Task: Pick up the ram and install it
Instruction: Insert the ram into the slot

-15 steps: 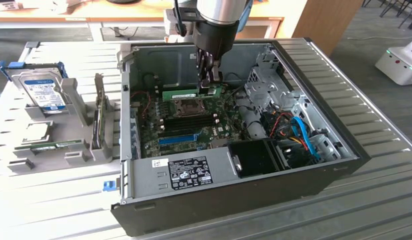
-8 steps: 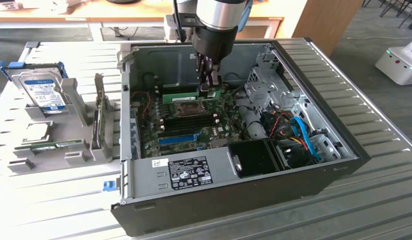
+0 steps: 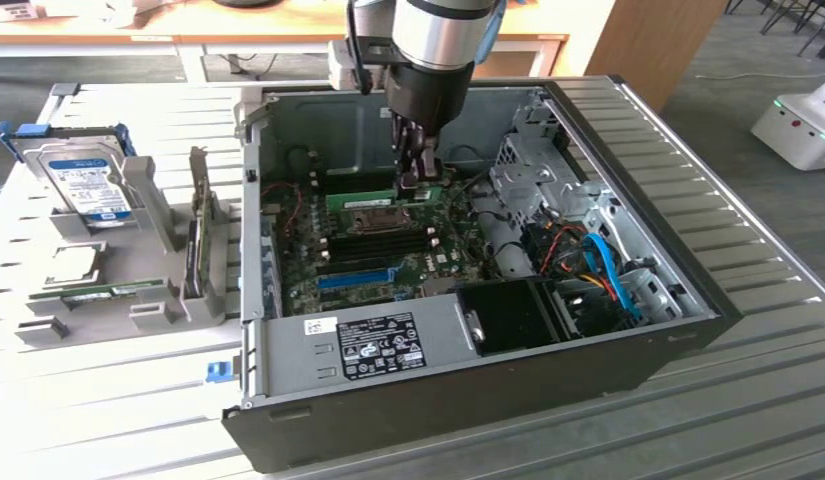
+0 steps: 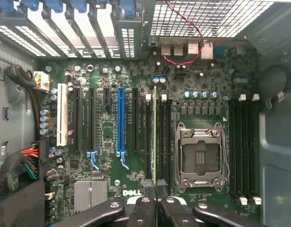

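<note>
**Gripper state.** The black two-fingered gripper [image 4: 154,187] is closed to a narrow gap. Its fingers [image 4: 147,185] clamp the ram [image 4: 154,137], a long, thin green circuit-board stick, one finger on each flat face. In the exterior view the gripper [image 3: 412,183] reaches straight down into the case. Most of the visible length of the ram [image 3: 365,199] extends from the gripper toward the exterior view's left.

**Ram location.** The ram is inside the open black-and-grey metal computer case [image 3: 586,372], over the green motherboard [image 4: 107,132].
- In the wrist view it appears edge-on, as a thin green line.
- It runs parallel to the row of black memory slots [image 4: 165,142] and lies among them.
- This row sits just beside the silver CPU socket [image 4: 201,158].
- The row lies between that socket and the long blue expansion slot [image 4: 120,120].
- Whether the lower edge of the ram is seated in a slot cannot be told.

**Surroundings.** The case lies on its side, open face up, on a slatted grey metal table [image 3: 746,420]. On the exterior view's left of the case, a silver hard drive with a blue label [image 3: 89,182] stands in a grey holder [image 3: 145,205].
</note>
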{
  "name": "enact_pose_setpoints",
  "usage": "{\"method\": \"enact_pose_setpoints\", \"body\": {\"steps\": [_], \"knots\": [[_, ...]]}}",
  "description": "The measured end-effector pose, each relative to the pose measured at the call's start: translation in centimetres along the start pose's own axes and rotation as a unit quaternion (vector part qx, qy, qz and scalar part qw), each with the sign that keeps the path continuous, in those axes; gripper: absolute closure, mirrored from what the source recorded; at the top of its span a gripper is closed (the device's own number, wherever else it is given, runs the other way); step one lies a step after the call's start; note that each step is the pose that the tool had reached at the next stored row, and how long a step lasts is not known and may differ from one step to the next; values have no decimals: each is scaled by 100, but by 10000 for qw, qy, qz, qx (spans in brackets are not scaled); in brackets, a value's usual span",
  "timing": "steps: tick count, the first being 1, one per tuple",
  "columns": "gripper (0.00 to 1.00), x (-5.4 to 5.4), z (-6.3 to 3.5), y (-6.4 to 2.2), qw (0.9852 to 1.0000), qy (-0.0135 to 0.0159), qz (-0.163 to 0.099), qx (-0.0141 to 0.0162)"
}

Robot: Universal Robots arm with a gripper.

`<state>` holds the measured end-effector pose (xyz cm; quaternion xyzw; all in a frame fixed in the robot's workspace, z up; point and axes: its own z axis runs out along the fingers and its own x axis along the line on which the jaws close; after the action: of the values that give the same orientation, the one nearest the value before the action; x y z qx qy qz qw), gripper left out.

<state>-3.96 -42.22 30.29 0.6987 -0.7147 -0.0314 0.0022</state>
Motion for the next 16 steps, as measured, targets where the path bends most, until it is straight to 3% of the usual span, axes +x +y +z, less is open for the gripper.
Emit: {"method": "enact_pose_setpoints", "body": {"steps": [16], "knots": [[88,7,158,-8,10000,0,0,0]]}}
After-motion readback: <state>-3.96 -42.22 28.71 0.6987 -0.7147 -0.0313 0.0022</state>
